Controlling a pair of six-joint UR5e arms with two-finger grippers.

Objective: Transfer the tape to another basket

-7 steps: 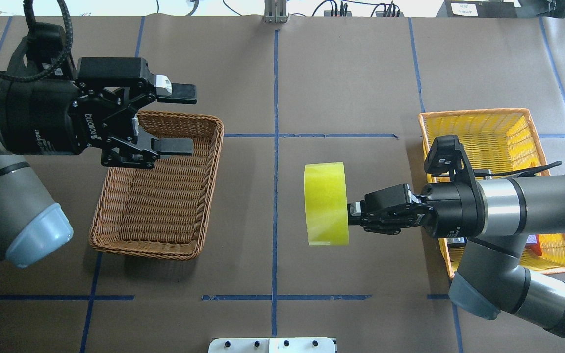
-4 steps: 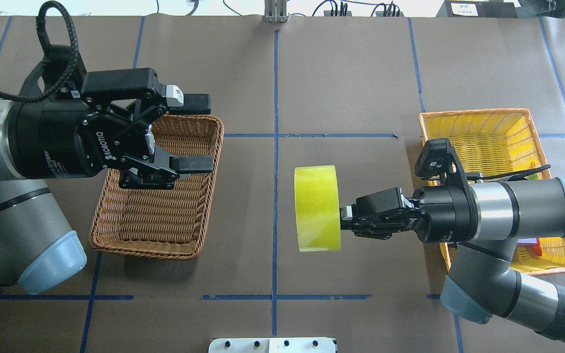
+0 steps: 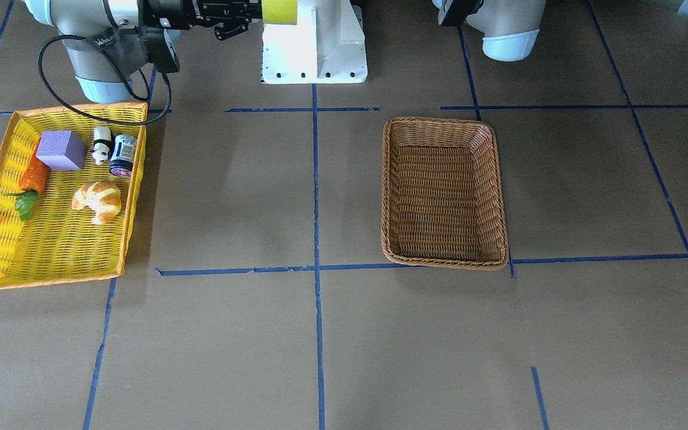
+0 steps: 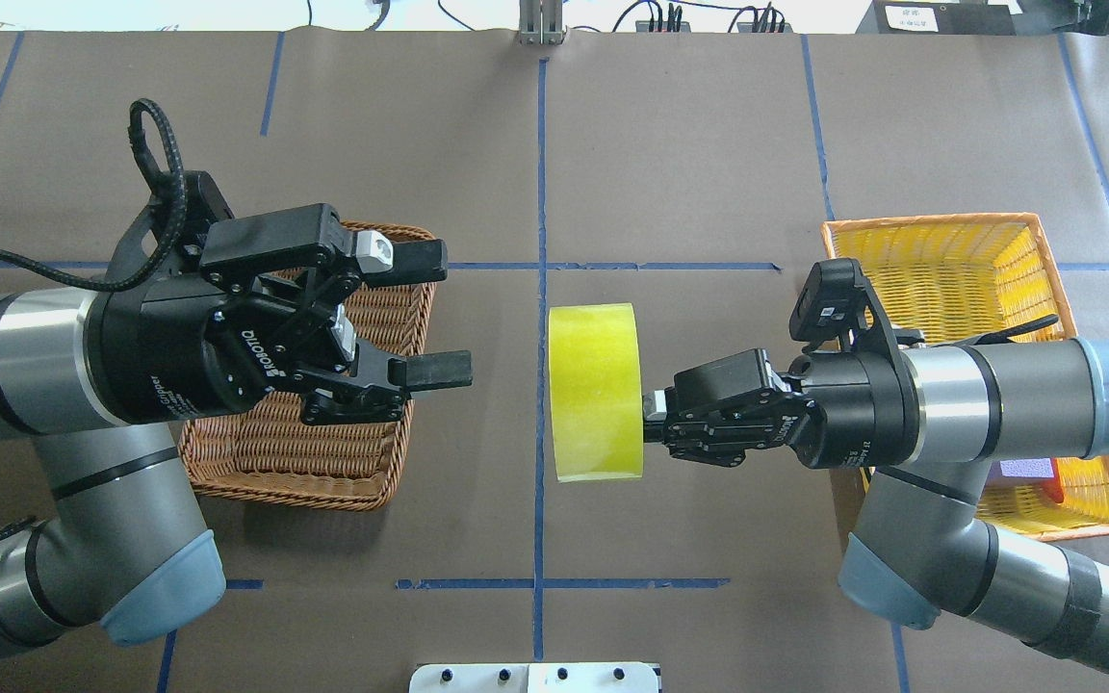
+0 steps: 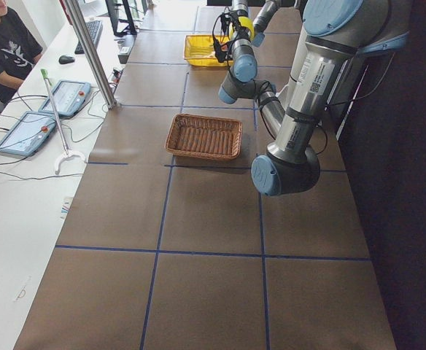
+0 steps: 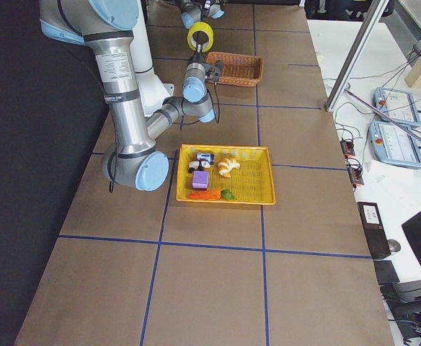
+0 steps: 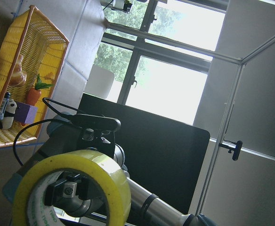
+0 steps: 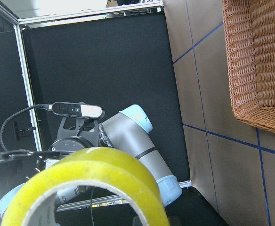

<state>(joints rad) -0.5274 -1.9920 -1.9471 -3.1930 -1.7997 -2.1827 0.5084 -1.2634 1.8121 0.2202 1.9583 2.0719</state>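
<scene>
The tape (image 4: pixel 596 392), a wide yellow-green roll, is held on edge in the air over the table's blue centre line. My right gripper (image 4: pixel 649 419) is shut on its right side. My left gripper (image 4: pixel 441 311) is open and empty, pointing at the roll from the left, a short gap away, above the right rim of the brown wicker basket (image 4: pixel 266 452). The basket (image 3: pixel 442 191) is empty. The tape is in the lower left of the left wrist view (image 7: pixel 88 165), with its white core facing it, and of the right wrist view (image 8: pixel 95 165). It also shows in the front view (image 3: pixel 279 11).
The yellow basket with an orange rim (image 4: pixel 949 260) lies under my right arm. It holds a croissant (image 3: pixel 98 200), a purple block (image 3: pixel 61 149), a carrot (image 3: pixel 32 176), a panda figure (image 3: pixel 101 145) and a small jar (image 3: pixel 123 155). The robot's white base (image 3: pixel 314 48) is at the near edge.
My right arm has carried the tape leftward to the centre line. My left arm has swung right and nearer, bringing its open gripper towards the roll.
</scene>
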